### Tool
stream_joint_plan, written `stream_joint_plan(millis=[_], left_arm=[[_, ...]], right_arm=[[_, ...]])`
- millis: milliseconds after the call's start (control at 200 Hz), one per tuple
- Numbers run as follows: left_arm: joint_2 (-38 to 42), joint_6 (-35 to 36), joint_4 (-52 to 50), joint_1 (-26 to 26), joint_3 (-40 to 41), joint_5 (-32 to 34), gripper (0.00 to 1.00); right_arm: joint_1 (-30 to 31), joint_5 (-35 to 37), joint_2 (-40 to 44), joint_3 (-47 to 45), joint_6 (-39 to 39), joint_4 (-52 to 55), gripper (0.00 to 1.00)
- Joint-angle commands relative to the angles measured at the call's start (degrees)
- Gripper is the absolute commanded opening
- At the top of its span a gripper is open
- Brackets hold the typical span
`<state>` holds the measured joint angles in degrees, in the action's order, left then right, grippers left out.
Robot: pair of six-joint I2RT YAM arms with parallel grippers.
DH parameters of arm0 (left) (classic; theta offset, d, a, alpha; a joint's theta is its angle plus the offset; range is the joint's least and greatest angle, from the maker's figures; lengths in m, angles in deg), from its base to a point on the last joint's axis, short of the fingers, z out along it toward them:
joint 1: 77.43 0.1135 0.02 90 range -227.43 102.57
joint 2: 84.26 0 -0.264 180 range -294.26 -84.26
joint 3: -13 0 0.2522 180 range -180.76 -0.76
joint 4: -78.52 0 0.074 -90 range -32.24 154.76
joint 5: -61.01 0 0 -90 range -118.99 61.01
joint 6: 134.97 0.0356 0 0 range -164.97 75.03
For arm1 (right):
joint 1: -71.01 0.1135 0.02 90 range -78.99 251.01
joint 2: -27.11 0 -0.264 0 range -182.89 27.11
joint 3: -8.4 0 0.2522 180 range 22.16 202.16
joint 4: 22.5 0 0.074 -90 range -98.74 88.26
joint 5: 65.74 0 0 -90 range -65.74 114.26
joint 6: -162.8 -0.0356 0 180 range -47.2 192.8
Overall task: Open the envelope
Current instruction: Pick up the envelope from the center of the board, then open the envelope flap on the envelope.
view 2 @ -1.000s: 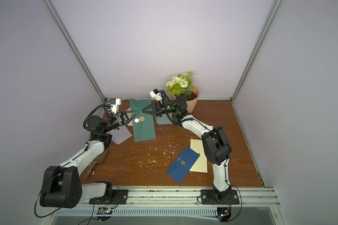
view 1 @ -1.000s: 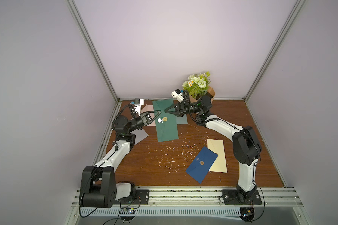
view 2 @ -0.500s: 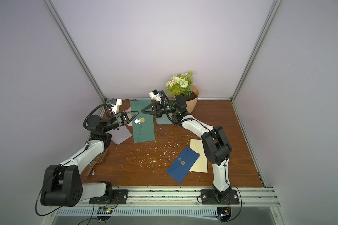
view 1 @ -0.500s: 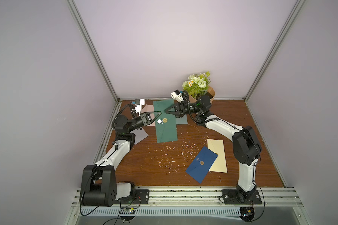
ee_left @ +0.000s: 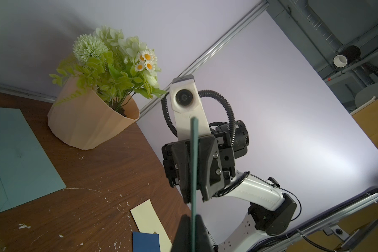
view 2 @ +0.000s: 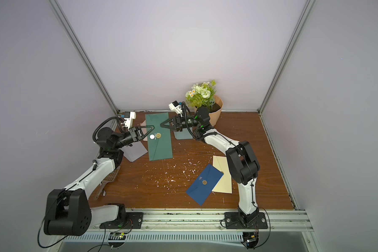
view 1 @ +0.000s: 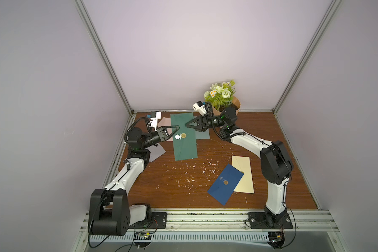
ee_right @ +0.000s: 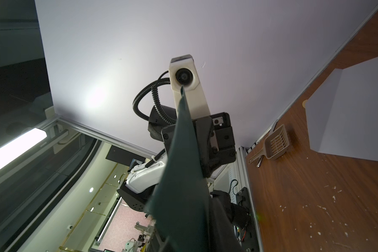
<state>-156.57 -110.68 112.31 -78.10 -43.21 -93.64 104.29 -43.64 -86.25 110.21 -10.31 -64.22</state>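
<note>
A dark green envelope (view 1: 184,144) (view 2: 160,144) with a gold seal (view 1: 183,135) and a white sticker (view 1: 177,136) is held up at the back of the table, between both arms. My left gripper (view 1: 178,126) (view 2: 153,126) is shut on its left edge. In the left wrist view the envelope (ee_left: 193,174) runs edge-on out of my left gripper (ee_left: 192,231). My right gripper (view 1: 186,125) (view 2: 161,125) straddles the envelope's right edge near the flap. In the right wrist view the envelope (ee_right: 181,174) covers my right gripper (ee_right: 190,235), so I cannot see whether it pinches.
A flower pot (view 1: 227,104) stands at the back, behind the right arm. On the table lie a teal envelope (view 1: 202,136), a grey one (view 1: 156,152), a pink one (view 1: 165,121), a blue one (view 1: 225,184) over a cream one (view 1: 244,174), a scoop (view 2: 109,181) and paper scraps.
The green envelope's lower end has swung slightly to the left. Both arms stay almost where they were.
</note>
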Motion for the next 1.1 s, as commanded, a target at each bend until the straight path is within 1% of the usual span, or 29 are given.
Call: stream_joint_plan(millis=[0, 75, 200, 325, 450, 500, 520, 545, 570, 631, 666, 716, 801, 896, 1006, 1096], left_arm=[[1.46, 1.55, -1.31, 0.6, -1.47, -0.23, 0.0], [1.81, 1.55, -1.44, 0.62, -1.24, -0.08, 0.0], [2.42, 1.41, -1.33, 0.67, -1.03, 0.76, 0.0], [2.61, 0.61, -0.39, 0.6, -0.7, 0.88, 0.0], [2.89, 0.4, -0.28, 0.62, -0.49, 1.13, 0.0], [3.21, 1.0, -1.22, 0.66, -0.47, 1.18, 0.08], [3.42, 1.8, -2.32, 0.63, -0.64, 1.33, 0.12], [3.79, 3.37, -4.48, 0.62, -0.85, 1.71, 0.2], [4.27, 5.52, -8.04, 0.65, -1.28, 2.28, 0.26], [5.68, 12.8, -18.77, 0.61, -3.17, 4.71, 0.33], [6.39, 18.53, -27.48, 0.64, -5.19, 7.96, 0.37], [7.2, 26.94, -41.3, 0.61, -8.81, 14.1, 0.38], [8.41, 34.39, -53.27, 0.59, -12.45, 23.42, 0.41], [10.88, 37.01, -57.43, 0.65, -13.29, 30.07, 0.44], [14.12, 37.52, -58.01, 0.58, -11.96, 34.31, 0.46], [16.28, 38.58, -59.03, 0.04, -11.15, 36.75, 0.46]], right_arm=[[0.04, -0.37, 3.35, 0.39, -0.3, -4.82, 0.24], [0.29, -0.43, 2.81, 0.67, -1.26, -6.39, 0.23], [0.71, -0.3, 2.6, 0.39, -2.93, -7.55, 0.16], [0.91, -0.22, 2.53, 0.03, -3.05, -7.89, 0.0], [0.91, -0.04, 2.71, -0.44, -3.18, -7.97, 0.0], [0.82, 0.04, 2.87, -0.51, -3.05, -7.82, 0.0], [0.74, 0.11, 2.97, -0.58, -3.02, -7.73, 0.0], [0.64, 0.2, 3.05, -0.74, -2.97, -7.43, 0.0], [0.65, 0.22, 3.22, -0.72, -2.63, -6.87, 0.0], [0.39, 0.22, 3.62, -0.76, -2.18, -4.8, 0.0], [0.23, 0.22, 4.01, -0.78, 0.87, -2.83, 0.0], [0.03, 0.39, 4.72, -0.86, 3.72, 1.07, 0.0], [-0.21, 0.8, 5.94, -0.24, 10.14, 10.29, 0.0], [-0.23, 1.81, 6.83, 1.67, 18.9, 22.48, 0.0], [-0.23, 4.58, 6.93, 5.9, 29.18, 37.8, 0.0], [-0.24, 6.86, 6.54, 9.17, 34.41, 45.98, 0.0]])
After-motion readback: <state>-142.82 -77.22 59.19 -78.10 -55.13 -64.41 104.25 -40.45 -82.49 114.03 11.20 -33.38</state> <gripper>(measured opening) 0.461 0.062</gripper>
